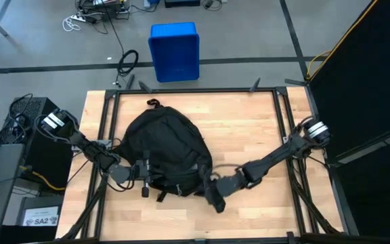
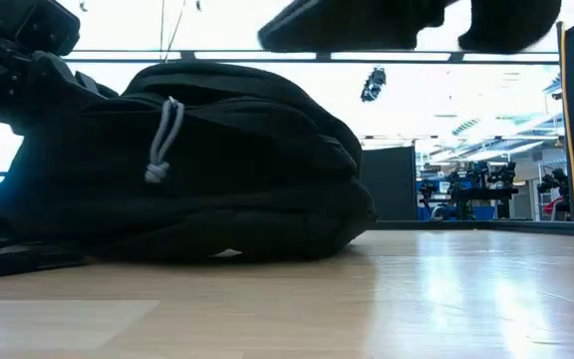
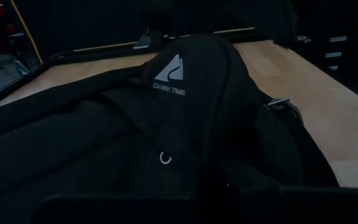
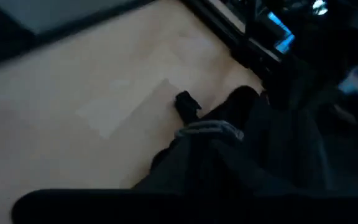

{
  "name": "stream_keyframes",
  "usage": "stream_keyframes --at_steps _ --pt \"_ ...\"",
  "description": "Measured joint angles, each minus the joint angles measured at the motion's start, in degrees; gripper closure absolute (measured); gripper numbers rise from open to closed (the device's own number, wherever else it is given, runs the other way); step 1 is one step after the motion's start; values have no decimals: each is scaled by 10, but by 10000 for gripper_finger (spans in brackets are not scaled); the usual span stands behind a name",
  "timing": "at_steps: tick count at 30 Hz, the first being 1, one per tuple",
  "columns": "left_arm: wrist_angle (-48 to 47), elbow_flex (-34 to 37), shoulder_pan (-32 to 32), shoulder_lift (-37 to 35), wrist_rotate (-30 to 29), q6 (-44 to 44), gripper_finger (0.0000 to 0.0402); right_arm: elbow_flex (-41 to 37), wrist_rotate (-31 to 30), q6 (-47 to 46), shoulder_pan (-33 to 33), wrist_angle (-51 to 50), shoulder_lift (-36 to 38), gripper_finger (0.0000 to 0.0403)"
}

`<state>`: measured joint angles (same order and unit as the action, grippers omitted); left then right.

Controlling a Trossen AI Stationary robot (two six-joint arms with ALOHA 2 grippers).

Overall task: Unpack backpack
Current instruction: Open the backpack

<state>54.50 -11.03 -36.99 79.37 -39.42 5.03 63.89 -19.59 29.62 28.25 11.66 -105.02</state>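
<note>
My left gripper (image 1: 143, 181) was closed at the backpack's near-left edge, I judged to pin the fabric, though I could not tell whether it pinched any. The backpack (image 1: 164, 149) lay left of the table's middle, zipped by the look of it, nothing unpacked yet. My right gripper (image 1: 210, 188) sat at its near-right corner; I could not tell how its fingers stood. Bare table (image 1: 249, 129) stretched rightward, giving room to set things down.
</note>
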Motion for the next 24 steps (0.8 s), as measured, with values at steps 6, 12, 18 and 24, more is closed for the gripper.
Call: stream_keyframes --at_steps 6,12,18,24 --pt "0 0 3 0 0 2 401 58 -106 137 6 -13 -88 290" --pt "0 0 3 0 1 2 401 81 -184 262 3 30 -136 221" --pt "0 0 3 0 1 4 401 82 -180 306 1 97 -140 180" --pt "0 0 3 0 1 5 401 82 -152 318 -7 104 -140 176"
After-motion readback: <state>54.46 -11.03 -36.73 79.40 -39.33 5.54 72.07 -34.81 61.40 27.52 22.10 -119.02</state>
